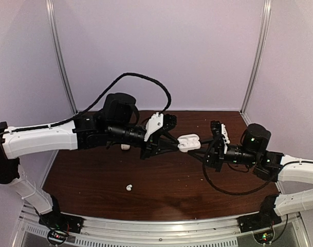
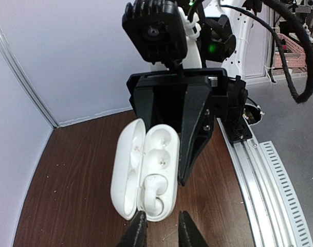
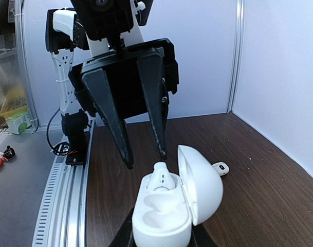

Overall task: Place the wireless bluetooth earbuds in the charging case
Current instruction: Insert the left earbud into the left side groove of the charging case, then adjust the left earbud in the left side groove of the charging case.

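the left jaws stood parted, gripping nothing, just above one earbud (image 3: pixel 160 180) seated in the open charging case (image 3: pixel 200 188), which the right jaws clenched from the right side. to finish well, i reckoned, they ought to lift straight up without nudging it loose. another earbud (image 3: pixel 220 168) lay on the surface (image 3: pixel 259 206) beyond the right jaws.

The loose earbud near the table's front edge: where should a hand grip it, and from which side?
Probably from straight above, closing across the rounded head of the earbud. It lies low on the bare table, so a side approach would likely scrape wood. Its stem direction is too small to tell. The left hand is open; the right hand holds the case.
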### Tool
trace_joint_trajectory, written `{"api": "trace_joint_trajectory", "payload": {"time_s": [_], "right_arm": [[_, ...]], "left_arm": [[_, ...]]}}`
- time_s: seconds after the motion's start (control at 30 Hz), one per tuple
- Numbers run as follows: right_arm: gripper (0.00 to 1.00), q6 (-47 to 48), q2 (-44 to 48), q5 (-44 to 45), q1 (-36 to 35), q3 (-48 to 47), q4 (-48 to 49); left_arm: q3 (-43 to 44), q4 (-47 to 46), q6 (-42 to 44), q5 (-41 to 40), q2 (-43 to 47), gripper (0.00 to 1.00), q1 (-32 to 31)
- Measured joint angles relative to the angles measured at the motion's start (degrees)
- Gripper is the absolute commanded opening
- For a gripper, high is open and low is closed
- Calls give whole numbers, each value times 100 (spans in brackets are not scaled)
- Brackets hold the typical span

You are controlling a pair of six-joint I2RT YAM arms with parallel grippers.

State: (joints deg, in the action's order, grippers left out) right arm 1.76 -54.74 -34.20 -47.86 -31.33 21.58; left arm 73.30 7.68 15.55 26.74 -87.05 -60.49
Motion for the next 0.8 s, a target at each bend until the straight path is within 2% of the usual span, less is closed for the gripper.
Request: {"api": "trace_joint_trajectory", "payload": {"time_s": [0.33,0.8], "right_arm": [[0,0,-101,-2,0,0,17],[0,-2,-153,-7,0,0,20]], "left_arm": [[-13,-37,68,-59,131,18,0],[-11,-162,72,-37,37,18,0]]}}
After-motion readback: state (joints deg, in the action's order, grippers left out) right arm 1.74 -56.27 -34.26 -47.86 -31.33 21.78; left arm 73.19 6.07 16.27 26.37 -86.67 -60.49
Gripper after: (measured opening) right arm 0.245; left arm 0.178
